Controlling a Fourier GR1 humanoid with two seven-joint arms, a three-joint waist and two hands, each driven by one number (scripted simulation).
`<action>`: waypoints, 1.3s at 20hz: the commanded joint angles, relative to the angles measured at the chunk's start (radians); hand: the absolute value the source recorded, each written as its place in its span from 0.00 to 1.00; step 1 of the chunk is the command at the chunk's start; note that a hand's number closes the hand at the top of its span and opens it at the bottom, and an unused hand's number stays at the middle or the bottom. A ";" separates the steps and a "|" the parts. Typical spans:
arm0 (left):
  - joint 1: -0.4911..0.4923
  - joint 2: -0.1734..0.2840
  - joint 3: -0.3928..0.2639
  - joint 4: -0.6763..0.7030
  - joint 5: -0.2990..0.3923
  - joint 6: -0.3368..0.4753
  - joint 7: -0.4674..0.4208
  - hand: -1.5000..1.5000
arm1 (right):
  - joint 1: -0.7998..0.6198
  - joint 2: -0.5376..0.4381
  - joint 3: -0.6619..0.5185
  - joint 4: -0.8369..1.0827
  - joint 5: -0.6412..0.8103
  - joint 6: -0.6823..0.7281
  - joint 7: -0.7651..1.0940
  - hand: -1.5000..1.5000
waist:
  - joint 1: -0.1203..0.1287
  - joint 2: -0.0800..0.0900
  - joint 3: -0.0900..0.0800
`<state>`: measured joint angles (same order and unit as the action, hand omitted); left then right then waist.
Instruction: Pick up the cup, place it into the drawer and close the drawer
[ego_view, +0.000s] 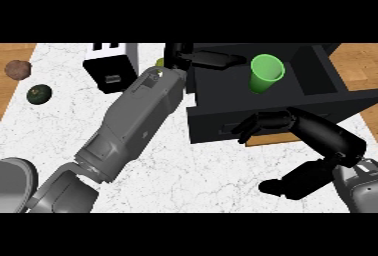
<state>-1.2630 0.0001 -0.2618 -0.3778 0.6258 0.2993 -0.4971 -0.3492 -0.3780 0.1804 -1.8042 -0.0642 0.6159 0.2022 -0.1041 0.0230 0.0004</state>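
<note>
The green cup (266, 73) stands upright inside the open black drawer (221, 95) at the upper right of the counter. My left hand (210, 58) reaches over the drawer's left wall, open with its fingers stretched toward the cup and a small gap between them and it. My right hand (275, 123) is at the drawer's front panel (214, 125), its relaxed, slightly bent fingers resting against the panel. It holds nothing.
A black and white box (111, 67) stands left of my left wrist. A brown round item (18, 69) and a dark green one (39, 93) lie at the counter's left edge. A grey plate (15, 182) shows at the lower left.
</note>
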 joint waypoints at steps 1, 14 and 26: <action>0.018 0.000 -0.005 0.001 0.037 0.016 -0.029 0.00 | 0.028 -0.021 0.053 0.032 0.214 -0.044 -0.043 0.00 | 0.040 -0.006 0.001; 0.197 0.078 0.035 -0.150 0.053 -0.107 -0.066 0.00 | -0.080 0.059 0.180 0.764 0.595 -0.278 -0.391 1.00 | 0.165 -0.016 0.001; 0.319 0.155 0.021 -0.293 0.064 -0.208 -0.011 0.00 | -0.455 0.074 -0.075 1.235 0.544 -0.471 -0.589 1.00 | 0.248 0.006 0.005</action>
<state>-0.9661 0.1299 -0.2386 -0.6318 0.6848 0.1211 -0.5260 -0.7050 -0.3008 0.1765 -0.6789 0.5013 0.1926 -0.3482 0.1178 0.0201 0.0031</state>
